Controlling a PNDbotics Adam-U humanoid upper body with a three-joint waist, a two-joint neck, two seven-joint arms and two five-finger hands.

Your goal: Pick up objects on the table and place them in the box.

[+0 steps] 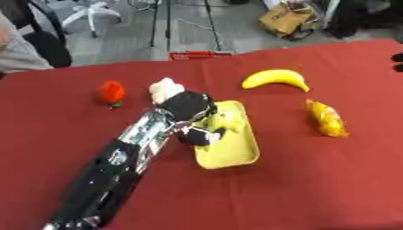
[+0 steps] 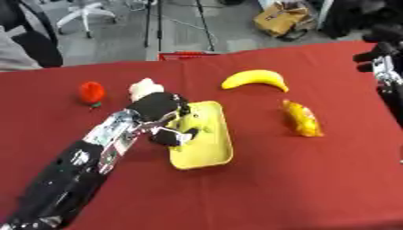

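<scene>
A shallow yellow box [image 1: 236, 152] lies in the middle of the red table. My left hand [image 1: 189, 107] hangs over the box's left rim with its fingers [image 1: 197, 136] reaching into the box around a yellow object. A white lumpy object [image 1: 163, 89] sits just behind that hand. On the table to the left stands a red, strawberry-like object [image 1: 112, 93]. A banana [image 1: 275, 78] lies beyond the box to the right, and an orange-yellow packet [image 1: 327, 117] lies right of the box. My right hand [image 2: 380, 60] shows at the right edge, above the table's far corner.
The red cloth [image 1: 299, 193] ends at the far edge, with grey floor, chair legs and a cardboard box [image 1: 287, 18] beyond it. A person's sleeve [image 1: 15, 49] shows at the far left, off the table.
</scene>
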